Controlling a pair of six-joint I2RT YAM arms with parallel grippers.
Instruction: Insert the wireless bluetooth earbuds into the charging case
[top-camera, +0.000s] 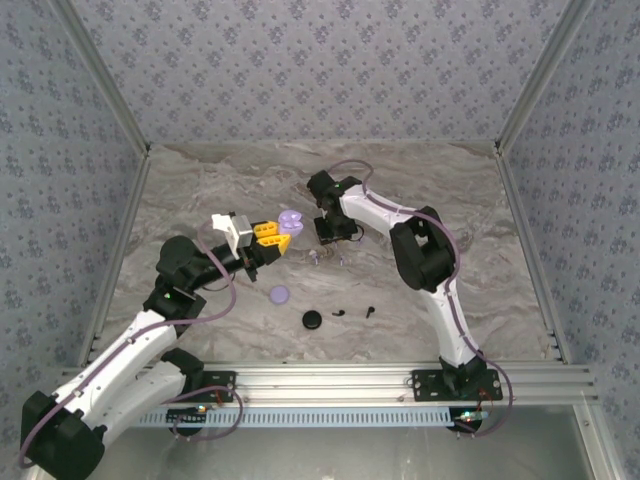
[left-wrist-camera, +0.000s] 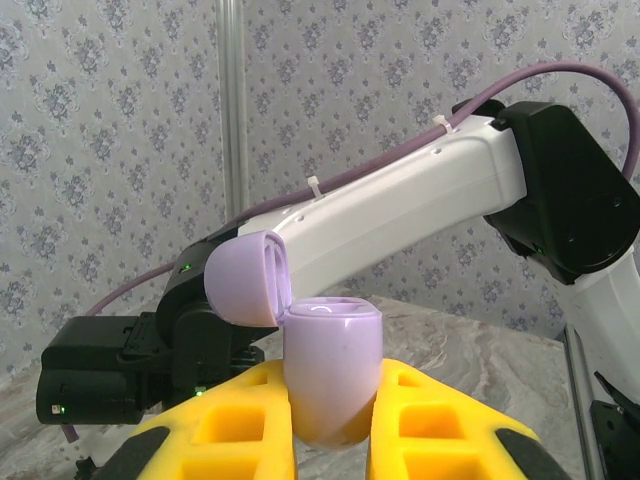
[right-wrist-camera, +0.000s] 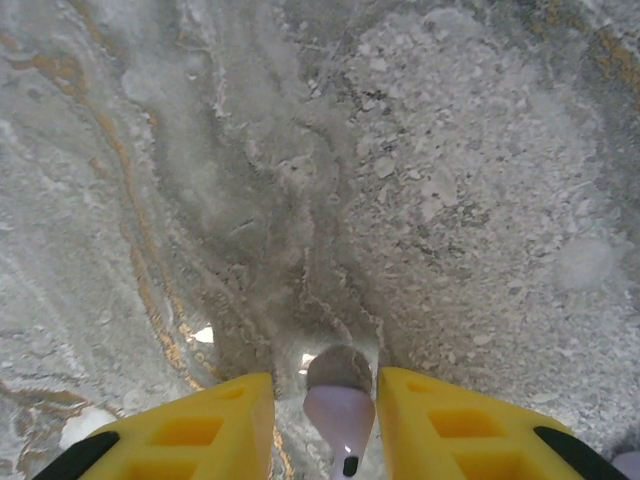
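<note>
- Left jaws: yellow fingers (left-wrist-camera: 230, 425) are clamped tight on the body of the lilac charging case (left-wrist-camera: 332, 375). It is held upright at lower centre of the left wrist view. Its lid (left-wrist-camera: 245, 280) is hinged open and tipped to the left.
- In the top view the held case sits at frame centre, just left of the right arm (top-camera: 440, 290) where it ends.
- Right jaws: low over the marbled surface (right-wrist-camera: 450, 150) and drawn narrow around one pale lilac earbud (right-wrist-camera: 340, 405), bottom centre of the right wrist view. The right-hand finger is about touching it. A slit of surface shows on its left side, so there is no firm grip.
- That earbud rests on the surface.
- Top view, just below the right jaws: a small lilac earbud (top-camera: 315, 257) and a second lilac earbud (top-camera: 340, 258) lie close together.
- Lower centre: a black round case (top-camera: 313, 319), with two black earbuds (top-camera: 340, 312) just to its right. A lilac round case (top-camera: 279, 294) lies up and to its left.
</note>
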